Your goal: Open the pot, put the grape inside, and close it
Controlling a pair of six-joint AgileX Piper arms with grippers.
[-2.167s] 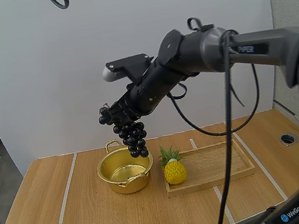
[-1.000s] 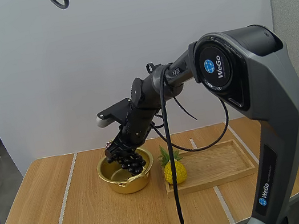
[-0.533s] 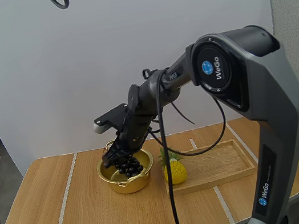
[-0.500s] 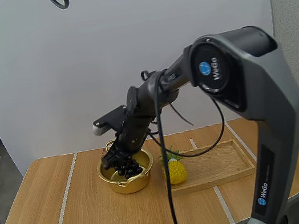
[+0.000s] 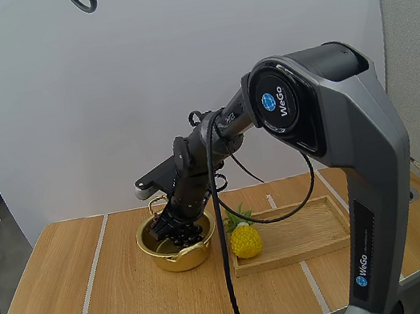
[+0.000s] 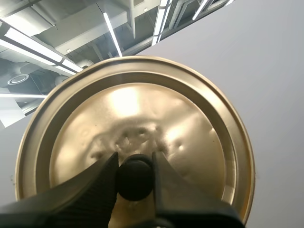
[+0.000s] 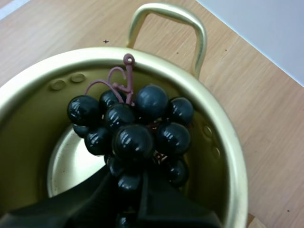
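Now the grapes (image 7: 133, 133) are clamped in the right hand (image 7: 126, 186), low inside the pot (image 7: 28, 137); they are best released gently, then the hand lifted straight out. The lid (image 6: 142, 104) is pinched in the left hand (image 6: 135, 165).

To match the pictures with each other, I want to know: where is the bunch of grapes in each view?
High view: grapes inside the pot, left of the pineapple.
Right wrist view: grapes inside the pot, pinched by the right pincer.
Left wrist view: the lid, its knob in the left pincer.
Shared landmark: the pot.
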